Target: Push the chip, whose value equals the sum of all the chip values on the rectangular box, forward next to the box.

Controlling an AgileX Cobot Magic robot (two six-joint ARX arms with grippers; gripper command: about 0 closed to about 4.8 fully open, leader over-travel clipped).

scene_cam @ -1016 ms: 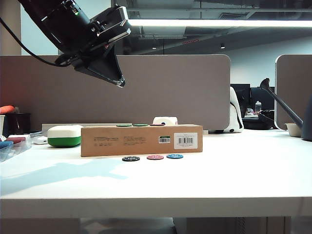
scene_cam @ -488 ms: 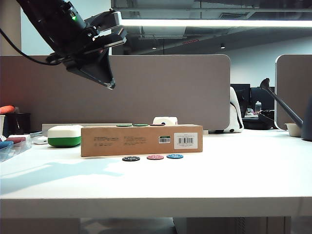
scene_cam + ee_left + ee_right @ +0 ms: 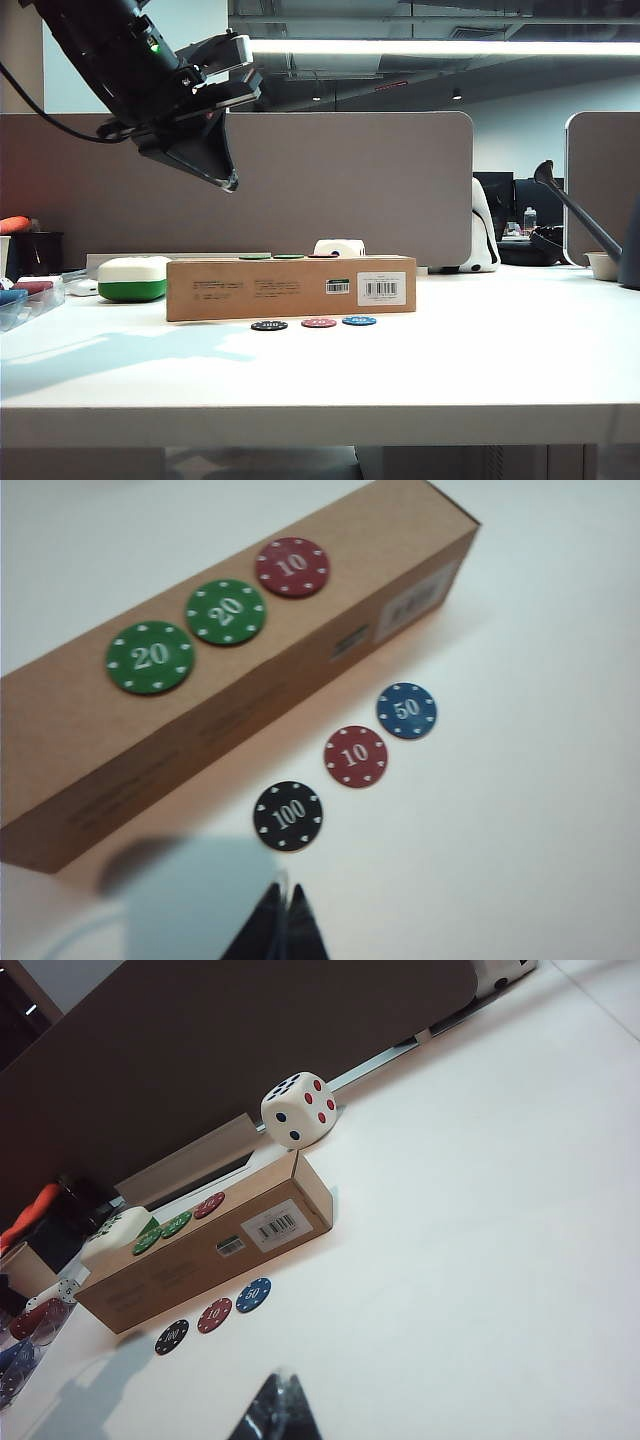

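A: Chip (image 3: pixel 407 710), blue, marked 50: where?
B: I see it on the bench (image 3: pixel 480 350), near the rectangular box (image 3: pixel 290 288), beside a red chip (image 3: pixel 355 756).
A: Tools?
B: Left tool (image 3: pixel 228 180) hangs high, fingers together. Right tool (image 3: pixel 278 1400): fingers together too.

Six chips (image 3: pixel 406 710) — one box (image 3: pixel 120 730), one die (image 3: pixel 298 1110).

the left gripper (image 3: pixel 283 928) is cut off by the left wrist view's edge, only its dark fingertips showing pressed together, and the right gripper (image 3: pixel 275 1415) shows as a blurred dark tip at the frame edge, its jaws closed. in the exterior view the chip (image 3: pixel 358 321) is too small for its number to be read. the rectangular box (image 3: pixel 230 660) has blurred print.
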